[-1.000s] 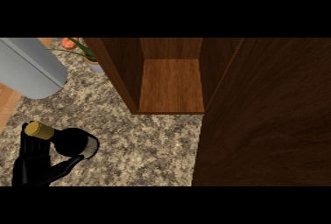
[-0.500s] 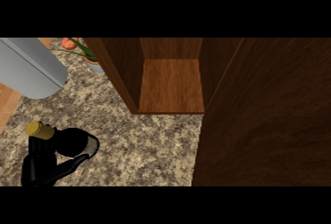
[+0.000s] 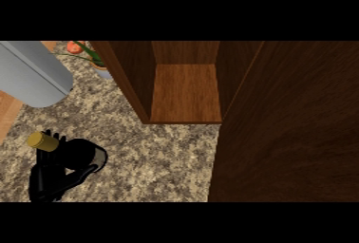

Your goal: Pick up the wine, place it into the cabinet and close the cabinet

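**Hand at the wine, cabinet not yet reached**

Wine (image 3: pixel 77 156) sits at the lower left of the head view, a dark bottle with a gold cap pointing up and left. The left robot hand (image 3: pixel 52 178) is curled round its body from below, black fingers still open around the glass, so the bottle does not yet count as held. It is still resting on the speckled worktop (image 3: pixel 161 156). The right robot hand does not show anywhere.

The cabinet (image 3: pixel 186 92) stands well apart from the bottle, up and to the right, its wooden shelf bare and its mouth open toward the worktop. The cabinet door (image 3: pixel 288 123) fills the right side of the view, swung wide.

Judging by this, the pick-up is still under way. What is left is the larger part: gripping and lifting the bottle, carrying it across to the shelf, setting it inside, letting go, and swinging the door shut.

A grey cylinder (image 3: pixel 32 71) lies at the upper left, with a potted plant (image 3: pixel 88 52) just beyond it, next to the cabinet's left wall.
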Available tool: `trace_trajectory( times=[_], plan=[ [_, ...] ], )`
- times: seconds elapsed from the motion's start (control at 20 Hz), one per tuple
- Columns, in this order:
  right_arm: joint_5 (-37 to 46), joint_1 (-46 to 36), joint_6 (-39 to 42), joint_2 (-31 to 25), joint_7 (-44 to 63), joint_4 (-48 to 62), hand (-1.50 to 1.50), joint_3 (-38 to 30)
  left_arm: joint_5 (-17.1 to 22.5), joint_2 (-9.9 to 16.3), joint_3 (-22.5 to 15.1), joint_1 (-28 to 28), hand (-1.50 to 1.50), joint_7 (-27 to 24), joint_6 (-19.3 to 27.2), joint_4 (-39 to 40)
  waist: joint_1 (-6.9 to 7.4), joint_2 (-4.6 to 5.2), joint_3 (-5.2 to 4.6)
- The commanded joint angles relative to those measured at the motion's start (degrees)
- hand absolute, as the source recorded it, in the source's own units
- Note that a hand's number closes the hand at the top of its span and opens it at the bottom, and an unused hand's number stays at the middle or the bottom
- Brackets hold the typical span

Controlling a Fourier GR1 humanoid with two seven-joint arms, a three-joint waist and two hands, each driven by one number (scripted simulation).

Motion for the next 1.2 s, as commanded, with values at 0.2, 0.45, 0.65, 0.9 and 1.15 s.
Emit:
trace_trajectory(
  times=[0.2,0.45,0.65,0.9,1.15],
  plan=[
    [-1.9,3.07,1.14,-0.16,0.12,-6.03,-1.5,-1.56,2.23,0.78,1.31,-4.13,-1.5,-4.88,-2.63,7.16,0.03,0.03,0.02],
    [0.84,-1.31,-1.07,0.69,3.89,-5.25,-1.5,0.78,3.62,2.38,-0.67,-4.43,1.5,-1.83,-8.12,6.73,0.18,-0.02,0.0],
    [-1.61,2.3,0.49,-0.4,3.12,-8.35,-1.5,-1.25,-0.71,1.33,-2.9,-5.31,1.5,-7.71,-6.99,9.86,-0.06,-0.01,0.01],
    [-1.33,-0.11,-0.01,-0.05,1.22,-3.68,-1.5,-1.87,-8.85,2.68,-5.68,-6.84,1.5,-12.14,-0.15,9.73,-0.11,0.02,0.02],
    [-1.68,3.27,1.47,0.01,-0.19,-5.52,-1.5,-1.18,-9.81,6.05,-10.3,-5.62,1.5,-10.16,-10.1,8.29,-0.17,-0.08,0.05]
  ],
)
